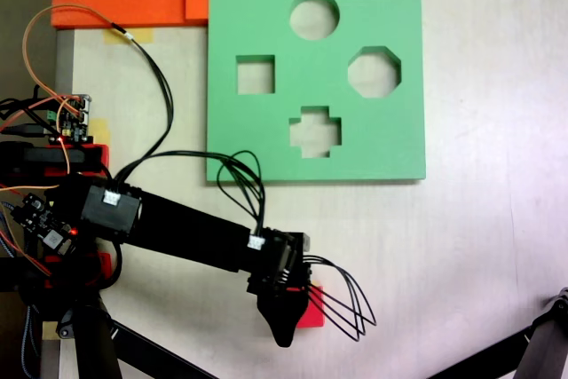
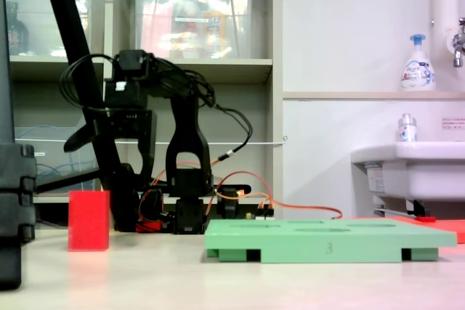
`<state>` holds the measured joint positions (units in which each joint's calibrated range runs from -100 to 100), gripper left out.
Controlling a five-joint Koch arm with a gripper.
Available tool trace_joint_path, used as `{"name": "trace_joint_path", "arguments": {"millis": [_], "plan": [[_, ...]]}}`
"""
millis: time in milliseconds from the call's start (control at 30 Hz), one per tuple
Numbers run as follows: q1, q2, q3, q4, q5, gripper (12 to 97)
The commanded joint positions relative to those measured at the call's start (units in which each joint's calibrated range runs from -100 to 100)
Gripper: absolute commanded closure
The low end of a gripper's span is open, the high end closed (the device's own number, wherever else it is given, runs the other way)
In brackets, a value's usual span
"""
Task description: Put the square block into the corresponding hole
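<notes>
In a fixed view from above, the green foam board (image 1: pixel 315 73) lies flat on the pale table (image 1: pixel 479 246), with four cut-outs. The square hole (image 1: pixel 256 75) is at the left side of the board in this view, beside a round one, an octagon one and a cross-shaped one. The arm reaches from the left edge toward the bottom of the picture, and the gripper (image 1: pixel 286 330) hangs above the square block (image 1: pixel 313 312), which sits on the table well apart from the board, below it in this view. Only a red corner of the block shows beside the dark jaw. The jaws lie under the wrist here, so I cannot tell how wide they stand or if they touch the block.

In a fixed view from the side, low at table height, the square block (image 2: pixel 89 221) stands upright on the table, left of the board (image 2: pixel 330 239) and apart from it. The arm body is behind it, and the dark fingers are not clear against the shelf, so again I cannot tell if they are spread or pressed together. Nothing seems to be lifted.

I judge the step is the approach to grasp: the block is not yet picked up. The next move calls for lowering the jaws around the block, closing on two flat faces, then carrying it to the square hole with the edges lined up
</notes>
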<state>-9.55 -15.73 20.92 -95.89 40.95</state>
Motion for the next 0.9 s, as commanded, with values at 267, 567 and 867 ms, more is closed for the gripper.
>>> {"name": "trace_joint_path", "arguments": {"millis": [267,567,867], "plan": [[-1.51,9.31,2.91,-4.11,-2.78,19.3],[-2.05,16.85,2.91,0.41,-3.86,19.5],[-1.90,21.46,3.41,4.84,-5.18,19.6]]}}
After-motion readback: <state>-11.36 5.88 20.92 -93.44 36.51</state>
